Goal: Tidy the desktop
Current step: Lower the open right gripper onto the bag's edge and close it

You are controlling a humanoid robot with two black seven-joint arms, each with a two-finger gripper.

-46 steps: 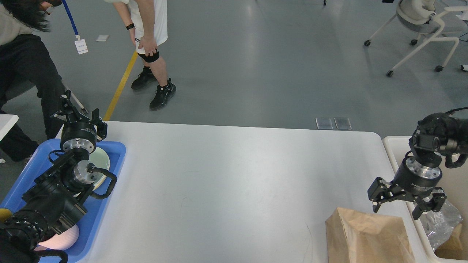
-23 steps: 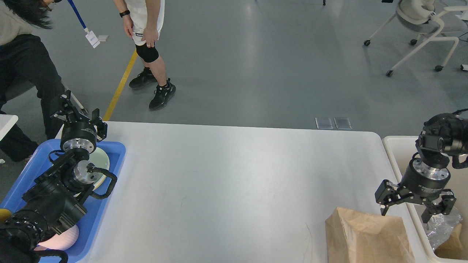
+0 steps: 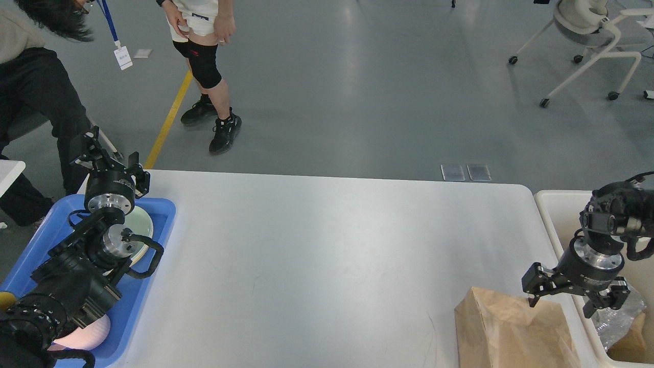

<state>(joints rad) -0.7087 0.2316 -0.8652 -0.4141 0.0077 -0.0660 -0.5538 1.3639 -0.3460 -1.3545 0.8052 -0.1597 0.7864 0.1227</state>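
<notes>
Smooth white rectangular desktop (image 3: 327,255) with rounded corners fills centre frame. Blue plastic tray (image 3: 153,286) at lower left holds a pale round plate (image 3: 140,225). Cream-white bin (image 3: 554,214) at right edge. Crumpled brown paper bag (image 3: 506,332) at lower right of the desktop. Right gripper (image 3: 573,301) fingers spread apart over the bag's top edge. Left gripper (image 3: 110,161) at left, fingers apart, empty. No readable writing.

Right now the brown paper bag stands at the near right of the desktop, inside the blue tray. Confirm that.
Not quite. The head view shows the brown paper bag at the near right of the desktop, but on the bare tabletop; the blue tray is on the far left.
</notes>
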